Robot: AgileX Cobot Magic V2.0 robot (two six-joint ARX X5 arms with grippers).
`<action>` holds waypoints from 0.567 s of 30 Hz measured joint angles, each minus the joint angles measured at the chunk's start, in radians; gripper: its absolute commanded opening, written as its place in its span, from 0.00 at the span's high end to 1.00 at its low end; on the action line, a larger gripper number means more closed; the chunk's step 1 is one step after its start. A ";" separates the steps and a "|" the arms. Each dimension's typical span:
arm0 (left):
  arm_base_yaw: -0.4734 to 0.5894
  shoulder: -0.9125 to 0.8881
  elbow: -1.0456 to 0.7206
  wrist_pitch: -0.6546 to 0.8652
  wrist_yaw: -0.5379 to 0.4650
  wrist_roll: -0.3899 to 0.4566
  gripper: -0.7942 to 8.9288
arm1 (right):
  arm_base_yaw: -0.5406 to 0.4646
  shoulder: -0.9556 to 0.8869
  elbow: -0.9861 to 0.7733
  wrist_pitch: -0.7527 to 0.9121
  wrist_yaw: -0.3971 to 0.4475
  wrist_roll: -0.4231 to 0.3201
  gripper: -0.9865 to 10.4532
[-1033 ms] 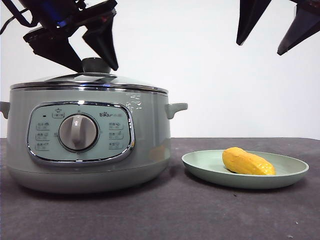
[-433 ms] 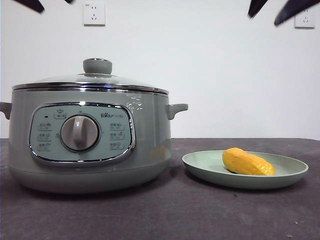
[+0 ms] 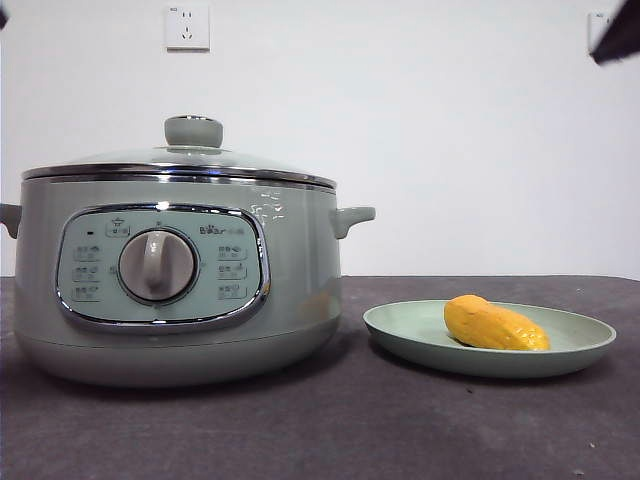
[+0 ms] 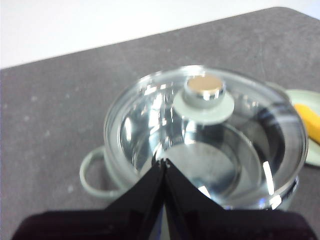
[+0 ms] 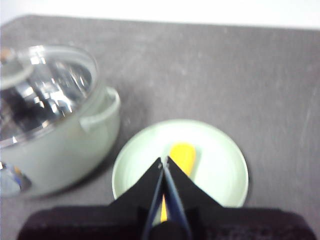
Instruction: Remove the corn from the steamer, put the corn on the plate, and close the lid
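Resting lidded on the dark table, the steamer stands beside the plate that carries the corn.

The steamer fills the near left of the front view, its dial facing forward and a small side handle pointing toward the plate; the two stand just apart, not touching. The glass lid sits level on the chrome rim, its sage-green knob upright at the centre. The corn lies on its side inside the plate, its blunt end toward the steamer. The left gripper hangs high to the near left of the steamer, empty, its two black jaws pressed together tip to tip. The right gripper hangs high to the near right of the plate, its jaws likewise pressed together and holding nothing.
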 measured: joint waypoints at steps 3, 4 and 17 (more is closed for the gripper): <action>0.000 -0.012 -0.002 -0.016 0.001 -0.016 0.92 | -0.001 -0.002 -0.001 -0.019 0.016 0.006 0.91; 0.000 -0.013 0.001 -0.029 0.001 -0.021 0.92 | -0.001 0.001 -0.001 -0.029 0.024 0.010 0.91; -0.001 0.009 0.001 -0.081 0.001 -0.026 0.92 | -0.001 0.003 -0.001 -0.054 0.026 0.024 0.91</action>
